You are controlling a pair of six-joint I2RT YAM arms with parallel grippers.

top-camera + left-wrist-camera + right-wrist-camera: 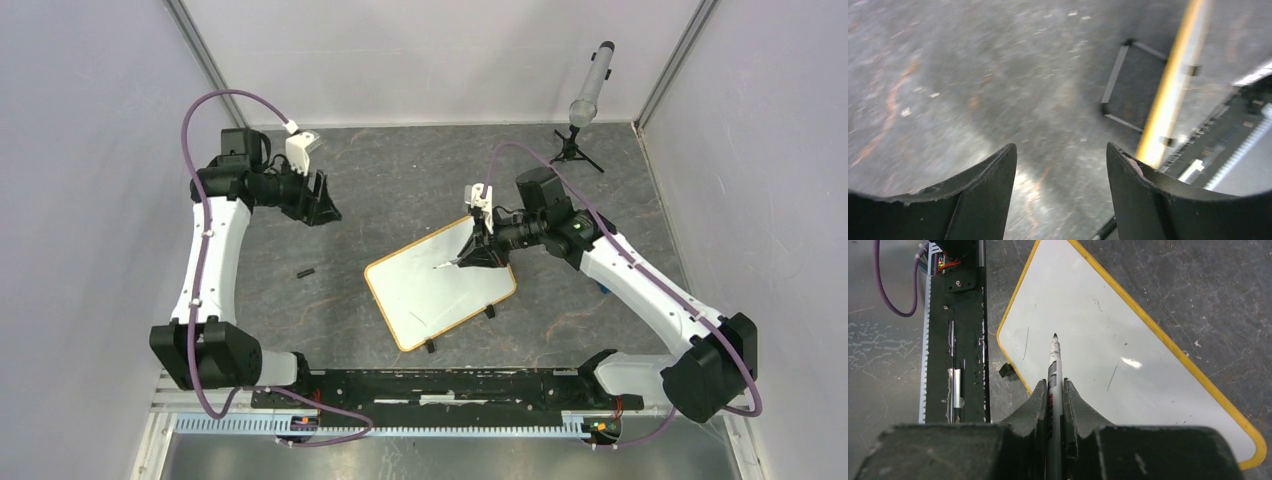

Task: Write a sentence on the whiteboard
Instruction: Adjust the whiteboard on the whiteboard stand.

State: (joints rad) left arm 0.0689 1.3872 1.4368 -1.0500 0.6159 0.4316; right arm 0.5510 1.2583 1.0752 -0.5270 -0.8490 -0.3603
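Note:
The whiteboard (440, 282) stands tilted in the middle of the table, white with an orange-tan frame and two small black feet on its near edge. It also shows in the right wrist view (1108, 340) with a few thin stray marks. My right gripper (472, 256) is shut on a white marker (1054, 362), uncapped, black tip pointing down over the board. Whether the tip touches the board cannot be told. My left gripper (325, 203) is open and empty at the far left, apart from the board; its fingers (983, 190) frame bare table.
A small black cap-like piece (306, 271) lies on the table left of the board. A grey cylinder on a black tripod (588, 100) stands at the back right. The black base rail (440, 385) runs along the near edge. Grey walls enclose the table.

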